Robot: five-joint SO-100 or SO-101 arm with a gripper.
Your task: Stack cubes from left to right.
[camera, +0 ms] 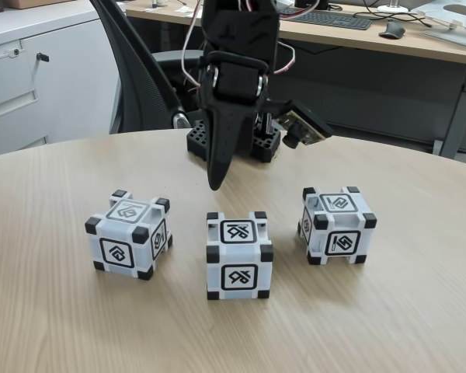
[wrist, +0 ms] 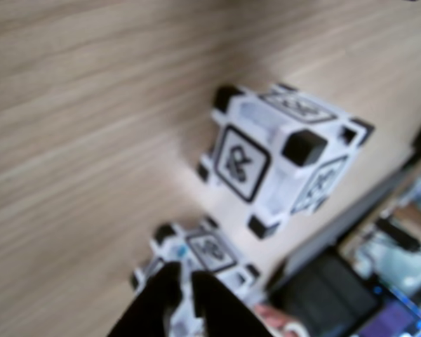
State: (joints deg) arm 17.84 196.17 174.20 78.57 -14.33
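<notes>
Where the bench point(camera: 54, 326) spreads in the fixed view: left cube point(camera: 129, 234), middle cube point(camera: 239, 256), right cube point(camera: 336, 225), set apart in a row. Above the middle one, gripper point(camera: 215, 185), jaws together, holding nothing.

Black arm hung over the table, wrist bent down — gripper point(camera: 215, 183) pointed down at a slant, fingers point(wrist: 170, 295) nearly together, nothing held.
</notes>
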